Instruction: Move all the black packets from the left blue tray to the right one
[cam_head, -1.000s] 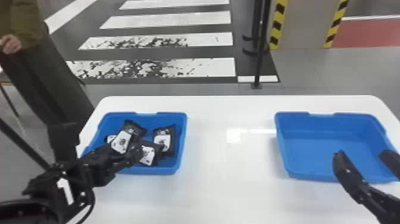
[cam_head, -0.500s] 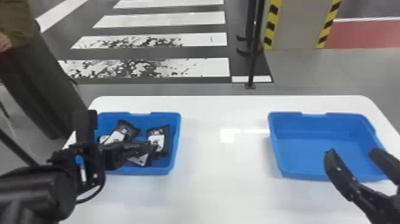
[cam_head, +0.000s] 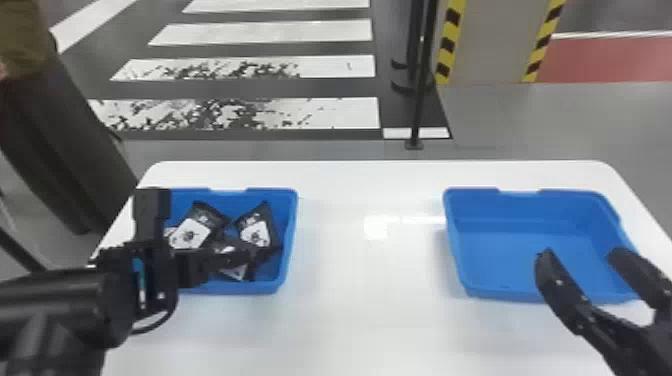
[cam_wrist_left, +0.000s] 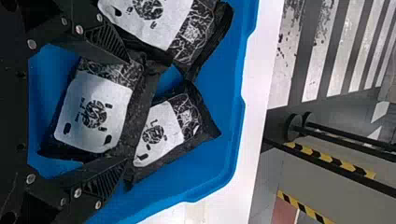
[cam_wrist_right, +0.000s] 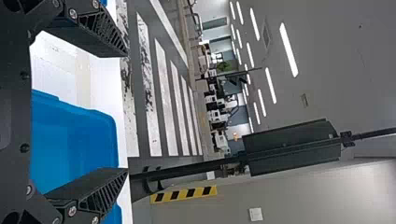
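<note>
My left gripper is low in the left blue tray. In the left wrist view its fingers stand apart at the sides of one black packet, the gripper open around it. A second packet lies just beyond the fingertips, and a third is beside one finger. The head view has a white-labelled packet at the left and another leaning near the tray's right wall. My right gripper is parked open over the near part of the right blue tray; its wrist view has the gripper holding nothing.
Both trays rest on a white table, with a wide stretch of tabletop between them. A black pole stands on the floor behind the table's far edge.
My left gripper has moved forward and down among the packets, its wrist turning. The packet near the tray's right wall has tilted. The head view has shifted slightly to the right.
</note>
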